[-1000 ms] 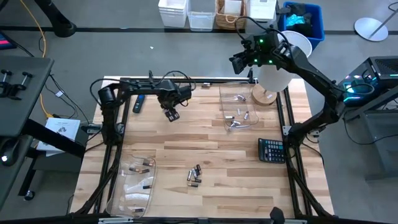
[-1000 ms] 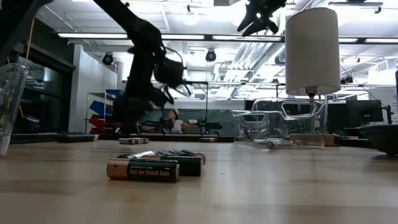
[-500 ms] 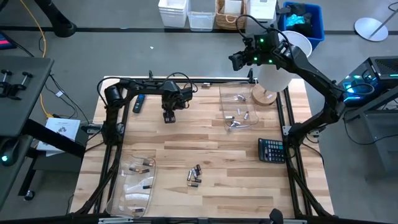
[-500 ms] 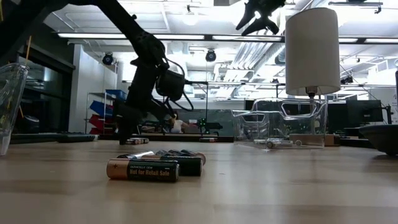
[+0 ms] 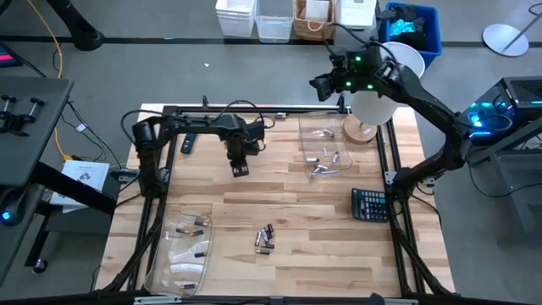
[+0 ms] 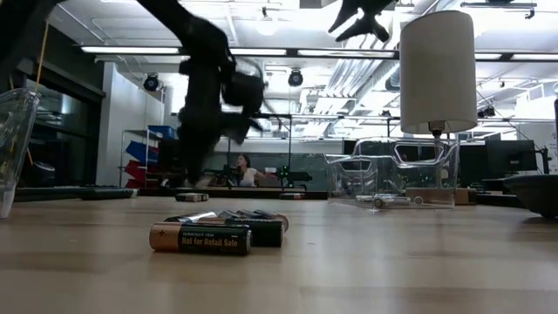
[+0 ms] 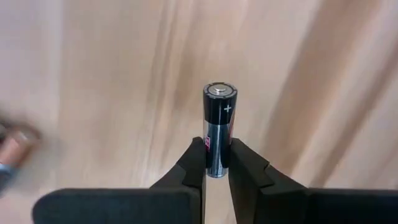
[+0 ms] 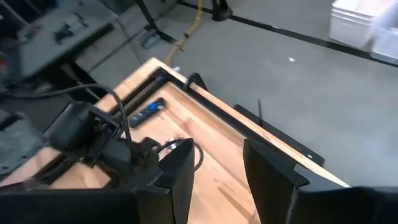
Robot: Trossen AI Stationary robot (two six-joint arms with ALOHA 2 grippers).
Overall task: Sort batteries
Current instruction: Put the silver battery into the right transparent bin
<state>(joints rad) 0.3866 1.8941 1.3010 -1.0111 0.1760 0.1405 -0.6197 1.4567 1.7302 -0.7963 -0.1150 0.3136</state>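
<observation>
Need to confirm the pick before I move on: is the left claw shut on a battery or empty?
Shut on a battery. In the left wrist view the left claw pinches a black battery at its lower end, plus end pointing away.

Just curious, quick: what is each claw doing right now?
Left gripper: closed on a dark battery.
Right gripper: open, empty, raised above the table's far edge.

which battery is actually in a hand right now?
The dark battery with the plus mark, pinched between the left hand fingers. The others lie loose on the table or in the clear trays.
</observation>
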